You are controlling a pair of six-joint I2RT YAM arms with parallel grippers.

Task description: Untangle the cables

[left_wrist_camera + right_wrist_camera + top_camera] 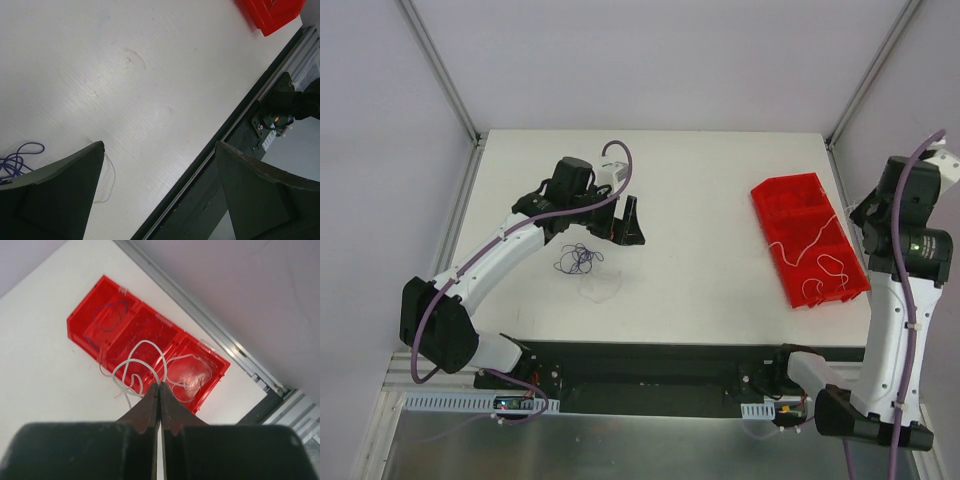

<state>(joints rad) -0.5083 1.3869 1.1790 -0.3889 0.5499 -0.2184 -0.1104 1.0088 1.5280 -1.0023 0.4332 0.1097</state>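
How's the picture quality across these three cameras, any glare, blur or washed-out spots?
Top external: even, soft light, faint shadows; the pale strand beside the purple cables nearly vanishes against the white table. Left wrist: the left gripper's fingers dark and blurred, mild sheen on the table. Right wrist: the right gripper's fingers out of focus, red tray sharper.

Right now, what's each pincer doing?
Left pincer: open, holding nothing.
Right pincer: shut; a white wire reaches its tip, but a grip cannot be told.
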